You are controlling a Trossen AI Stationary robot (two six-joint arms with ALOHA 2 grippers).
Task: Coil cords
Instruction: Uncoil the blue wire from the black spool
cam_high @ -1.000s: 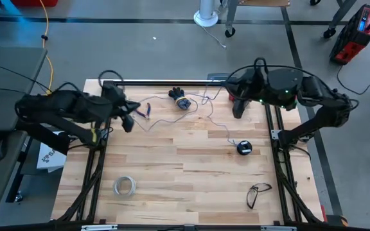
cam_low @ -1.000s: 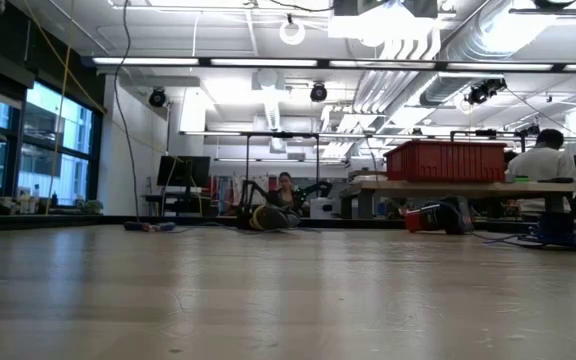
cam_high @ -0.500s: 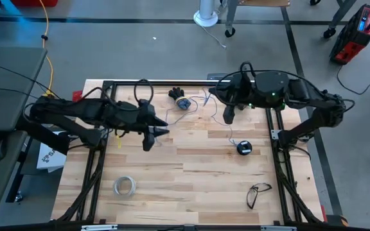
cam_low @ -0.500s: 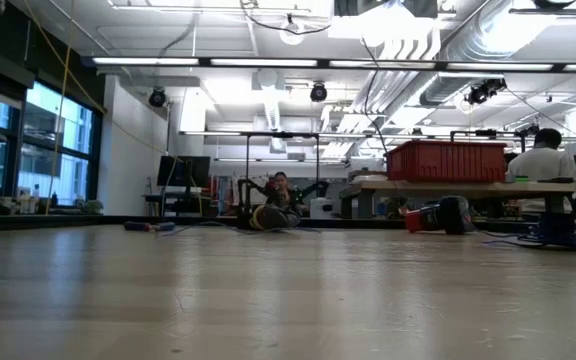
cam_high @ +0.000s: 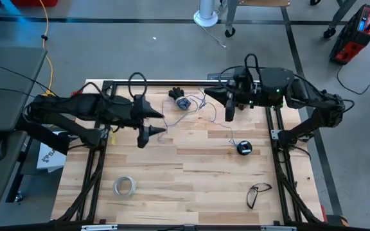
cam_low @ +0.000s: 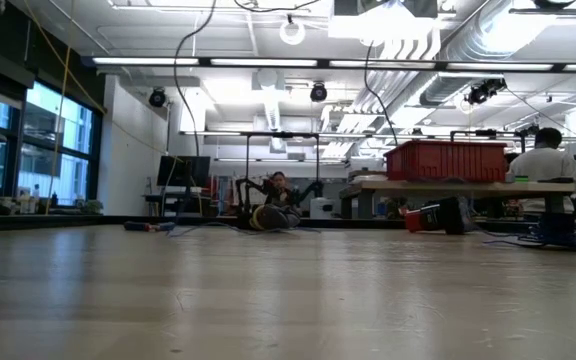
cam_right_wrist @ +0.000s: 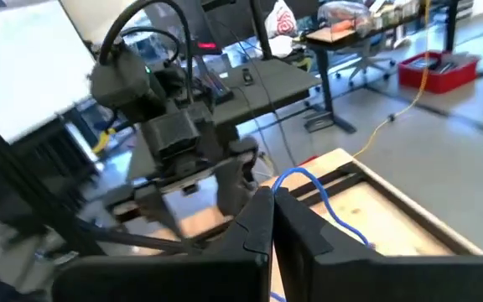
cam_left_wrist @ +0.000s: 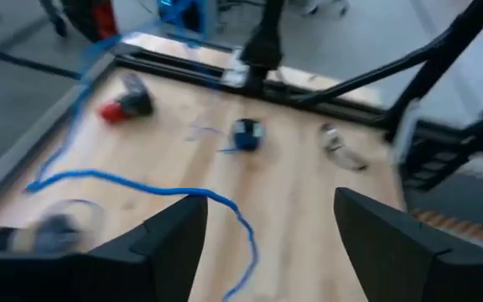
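Observation:
The cord is a thin blue wire [cam_high: 229, 131] that lies slack over the far half of the wooden table and ends at a small dark round spool [cam_high: 244, 147], which rests flat right of centre. My right gripper [cam_high: 209, 94], above the far right of the table, is shut on the wire [cam_right_wrist: 325, 201] and points toward the left arm. My left gripper [cam_high: 158, 124] stands open left of centre. In its wrist view the wire [cam_left_wrist: 141, 180] runs past and between its fingers [cam_left_wrist: 267, 243], with the spool [cam_left_wrist: 246, 134] beyond. My right gripper pinches the wire between its two shut fingertips, where the wire comes out of them [cam_right_wrist: 285, 180]. It comes at the wire nearly level, from the table's right. From there the wire arcs up and falls slack toward the table. Whether my left gripper touches the wire, I cannot tell.
A whitish ring of tape [cam_high: 125, 186] lies near the front left and a pair of glasses [cam_high: 257, 194] near the front right. A small dark object [cam_high: 180, 99] sits at the far middle. A black frame rail [cam_high: 159, 81] runs along the far edge.
My left gripper has gone from the far left toward the table's middle and has opened. My right gripper has stayed shut, turned about its wrist and shifted a little toward the table's left. The wire's far part has gathered toward the right gripper; the spool has stayed put.

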